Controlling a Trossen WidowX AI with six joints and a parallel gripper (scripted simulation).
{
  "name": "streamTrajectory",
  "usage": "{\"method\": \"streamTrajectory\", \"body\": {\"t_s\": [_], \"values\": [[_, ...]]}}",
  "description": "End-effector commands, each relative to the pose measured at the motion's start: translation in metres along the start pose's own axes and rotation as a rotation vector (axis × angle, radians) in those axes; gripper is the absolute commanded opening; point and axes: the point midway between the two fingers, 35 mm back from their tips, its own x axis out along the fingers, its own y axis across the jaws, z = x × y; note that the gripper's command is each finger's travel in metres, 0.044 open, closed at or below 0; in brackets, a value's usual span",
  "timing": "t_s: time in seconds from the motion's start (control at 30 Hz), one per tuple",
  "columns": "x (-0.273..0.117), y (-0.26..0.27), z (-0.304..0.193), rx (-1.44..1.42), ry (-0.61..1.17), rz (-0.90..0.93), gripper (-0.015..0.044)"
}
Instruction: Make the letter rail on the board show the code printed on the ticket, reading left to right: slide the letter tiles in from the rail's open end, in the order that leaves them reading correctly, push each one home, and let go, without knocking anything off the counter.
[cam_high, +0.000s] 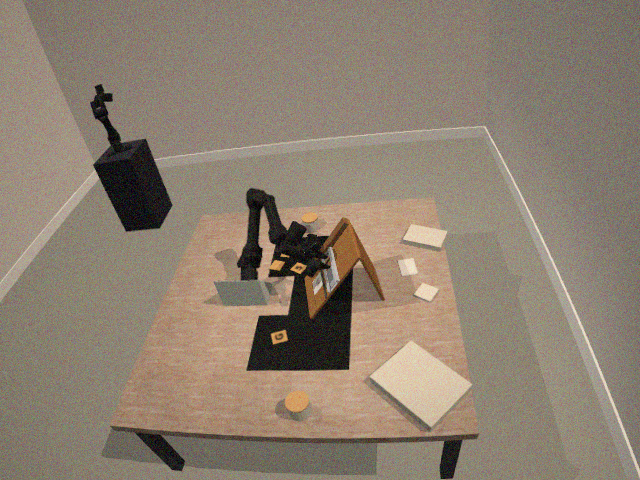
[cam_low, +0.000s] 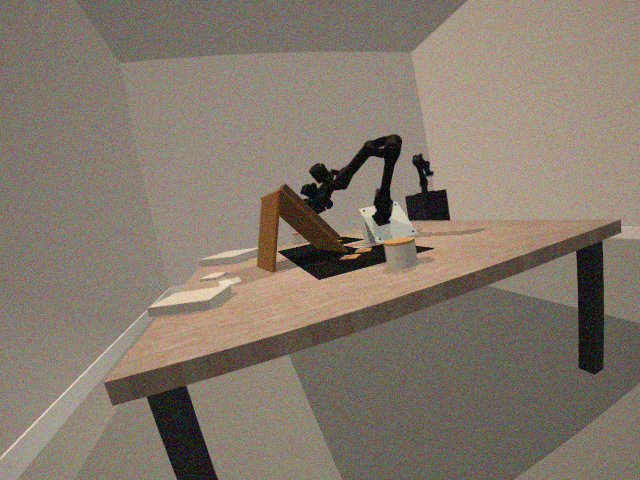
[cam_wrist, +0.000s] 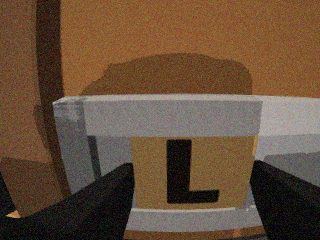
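My gripper (cam_high: 324, 264) (cam_wrist: 194, 172) is shut on the L tile (cam_wrist: 227, 160), one finger at each side. The tile sits upright between the upper and lower lips of the grey rail (cam_wrist: 175, 117) (cam_high: 331, 273), near the rail end seen at the left in the wrist view; a short stretch of channel shows between them. The rail is on the sloped orange board (cam_wrist: 175, 30) (cam_high: 347, 249) (cam_low: 309, 225). A white card (cam_high: 317, 285) on the board may be the ticket; its print is unreadable. A G tile (cam_high: 279, 336) and other tiles (cam_high: 298, 267) (cam_high: 277, 265) lie on the black mat (cam_high: 320, 356).
A pale tilted plate (cam_high: 241, 293) (cam_low: 395, 223) stands by the arm's base. Orange-topped cylinders (cam_high: 297, 401) (cam_high: 310, 218) stand at the table's near and far sides. Pale slabs (cam_high: 421, 383) (cam_high: 425, 236) and smaller pale pieces (cam_high: 407, 266) (cam_high: 426, 292) lie behind the board.
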Motion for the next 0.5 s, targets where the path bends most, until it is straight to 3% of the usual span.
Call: {"method": "streamTrajectory", "body": {"t_s": [0.0,0.47], "values": [[-0.0003,0.0016,-0.0003,0.004,-0.001,-0.004,0.0],[-0.0002,0.0086,-0.0007,0.005,-0.001,-0.004,0.0]]}}
